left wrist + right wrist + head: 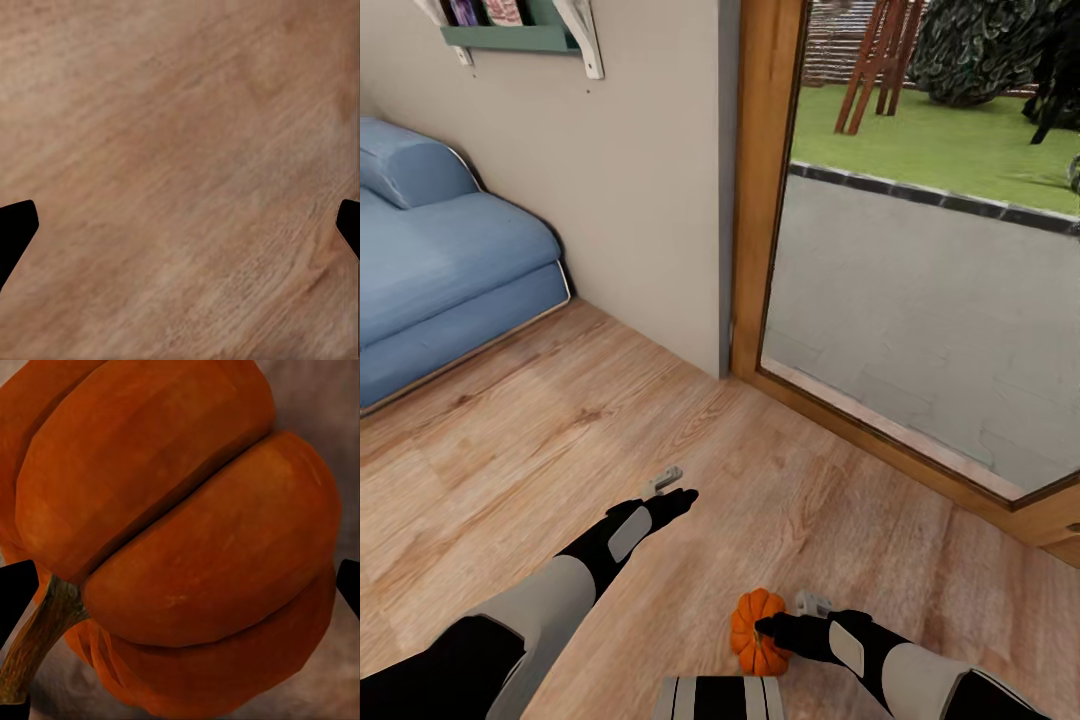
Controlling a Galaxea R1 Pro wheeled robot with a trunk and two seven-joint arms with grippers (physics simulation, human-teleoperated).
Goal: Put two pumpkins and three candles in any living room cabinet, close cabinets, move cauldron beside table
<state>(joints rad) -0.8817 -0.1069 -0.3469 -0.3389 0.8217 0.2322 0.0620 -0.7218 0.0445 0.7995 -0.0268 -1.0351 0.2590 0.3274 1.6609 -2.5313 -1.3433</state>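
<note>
No text, label, brand, number or sign can be read anywhere. The green wall shelf on white brackets (510, 37) carries a few upright items with coloured covers (487, 11), but they are cut off by the frame edge and too blurred for any lettering to be made out. The ribbed orange pumpkin with a brown stem (172, 532) bears no marking, and neither does the light wood plank floor (180, 150).

My arms are black with pale grey forearm shells and grey wrist panels; left gripper (678, 497) and right gripper (765, 628) have black fingers. My trunk (720, 698) is grey, black-striped.
</note>
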